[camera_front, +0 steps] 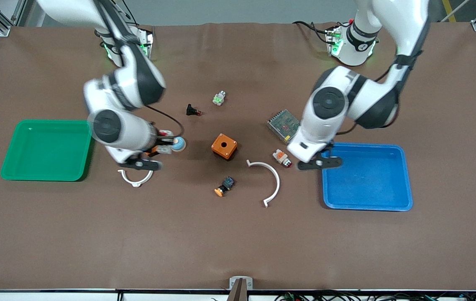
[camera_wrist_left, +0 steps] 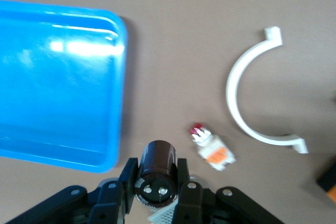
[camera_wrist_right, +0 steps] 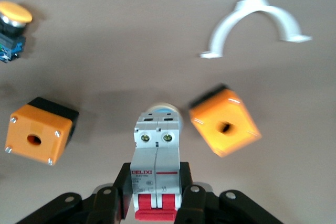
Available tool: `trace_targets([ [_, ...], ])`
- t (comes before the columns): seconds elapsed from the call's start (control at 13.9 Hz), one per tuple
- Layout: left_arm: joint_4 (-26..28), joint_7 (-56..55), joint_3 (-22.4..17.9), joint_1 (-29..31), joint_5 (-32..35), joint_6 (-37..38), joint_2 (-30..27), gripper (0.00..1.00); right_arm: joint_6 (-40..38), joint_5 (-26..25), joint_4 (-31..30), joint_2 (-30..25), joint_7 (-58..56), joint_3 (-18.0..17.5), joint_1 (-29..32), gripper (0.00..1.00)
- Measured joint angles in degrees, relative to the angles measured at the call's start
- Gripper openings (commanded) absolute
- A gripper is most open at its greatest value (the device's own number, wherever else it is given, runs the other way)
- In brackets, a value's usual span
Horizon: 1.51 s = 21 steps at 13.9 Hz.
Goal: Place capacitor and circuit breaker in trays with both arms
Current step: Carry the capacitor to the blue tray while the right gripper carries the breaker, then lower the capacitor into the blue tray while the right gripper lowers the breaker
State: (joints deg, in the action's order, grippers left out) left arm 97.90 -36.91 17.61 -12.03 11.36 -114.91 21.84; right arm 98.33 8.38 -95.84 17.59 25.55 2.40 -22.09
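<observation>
My left gripper (camera_wrist_left: 156, 176) is shut on the capacitor (camera_wrist_left: 156, 167), a dark cylinder with two pale terminals on its end. In the front view this gripper (camera_front: 320, 163) hangs over the table at the rim of the blue tray (camera_front: 405, 175) that faces the table's middle, and the capacitor is hidden. The blue tray (camera_wrist_left: 52, 93) is empty. My right gripper (camera_wrist_right: 156, 187) is shut on the circuit breaker (camera_wrist_right: 156, 150), a white-grey block with red toggles by the fingers. This gripper (camera_front: 158, 144) is over an orange box (camera_wrist_right: 226, 121) and a blue-white knob (camera_front: 178, 144), beside the green tray (camera_front: 45, 173).
A white-and-orange button (camera_front: 282, 157) and a white arc (camera_front: 272, 179) lie by the blue tray. A second orange box (camera_front: 224, 146), a yellow-topped button (camera_front: 224, 187), a black push-button (camera_front: 193, 110), a small green-white part (camera_front: 219, 98), a mesh-covered metal unit (camera_front: 283, 124) and a white clamp (camera_front: 136, 177) lie around.
</observation>
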Motion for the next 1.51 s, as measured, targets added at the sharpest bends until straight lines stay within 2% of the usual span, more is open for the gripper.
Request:
trace_targets([
  [0.22, 1.33, 6.4, -0.02, 5.49, 0.0, 0.73, -0.53, 0.0, -8.1, -3.15, 0.16, -5.91, -12.1, 0.28, 9.78, 0.18],
  [0.36, 2.76, 9.12, -0.05, 8.57, 0.01, 0.73, -0.49, 0.0, -9.65, -5.45, -0.02, -6.71, -20.65, 0.4, 17.42, 0.18],
  [0.5, 3.96, 12.18, -0.08, 11.52, 0.02, 0.44, -0.18, 0.0, -8.97, -10.09, -0.58, -6.35, -26.07, 0.49, 23.18, 0.18],
  [0.86, 9.06, 19.05, -0.11, 18.62, 0.03, -6.94, 2.52, 0.0, -3.17, -11.94, -3.18, -3.98, -37.2, 0.47, 34.63, 0.18],
  [1.22, 10.18, 23.21, -0.11, 21.9, 0.03, -12.31, 7.02, 0.02, 12.48, -11.97, -10.77, 0.25, -46.46, 0.42, 41.89, 0.18],
  [1.37, 10.18, 23.25, -0.1, 21.96, 0.03, -13.4, 8.02, 0.04, 15.82, -11.97, -12.5, 1.64, -47.95, 0.41, 43.23, 0.19],
  [1.51, 10.17, 23.25, -0.1, 21.97, 0.03, -14.23, 8.85, 0.16, 19.32, -11.97, -14.21, 2.56, -48.42, 0.4, 43.82, 0.19],
])
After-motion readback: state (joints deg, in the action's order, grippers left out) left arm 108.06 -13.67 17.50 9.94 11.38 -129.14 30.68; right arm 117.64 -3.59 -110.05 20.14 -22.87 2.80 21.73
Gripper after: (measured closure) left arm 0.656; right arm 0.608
